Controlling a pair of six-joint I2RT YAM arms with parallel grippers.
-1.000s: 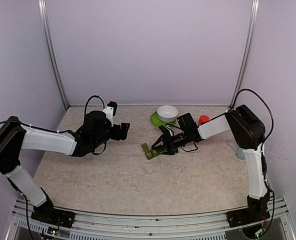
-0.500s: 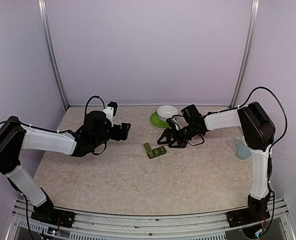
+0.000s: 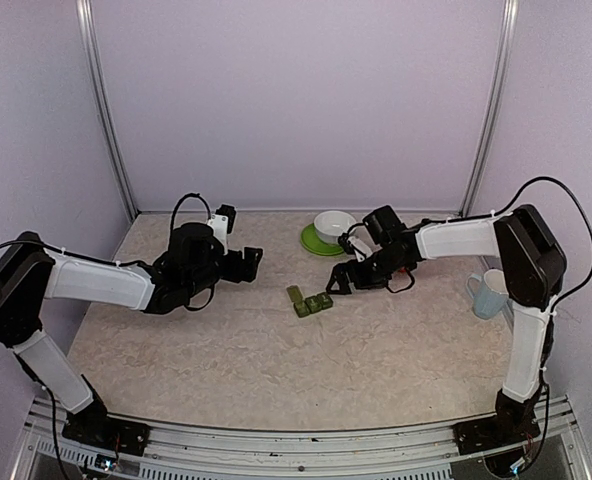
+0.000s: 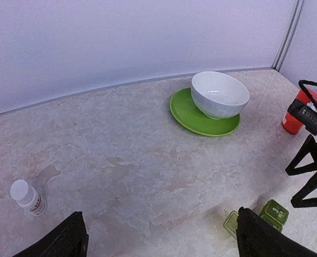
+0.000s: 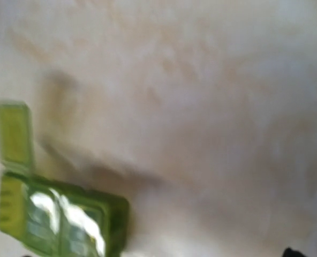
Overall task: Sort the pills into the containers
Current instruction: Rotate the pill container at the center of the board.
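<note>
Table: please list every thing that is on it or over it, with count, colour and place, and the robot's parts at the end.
table: one, beige marbled, under everything
pill container: one, dark green, middle of the table, one end lid open
plate: one, green, at the back
bowl: one, white, on the plate
red bottle: one, red, right of the plate
small bottle: one, white, left part of the table
mug: one, pale blue, near the right edge
left gripper: one, black, open, left of the pill container, apart from it
right gripper: one, black, open, just right of the pill container, holding nothing
</note>
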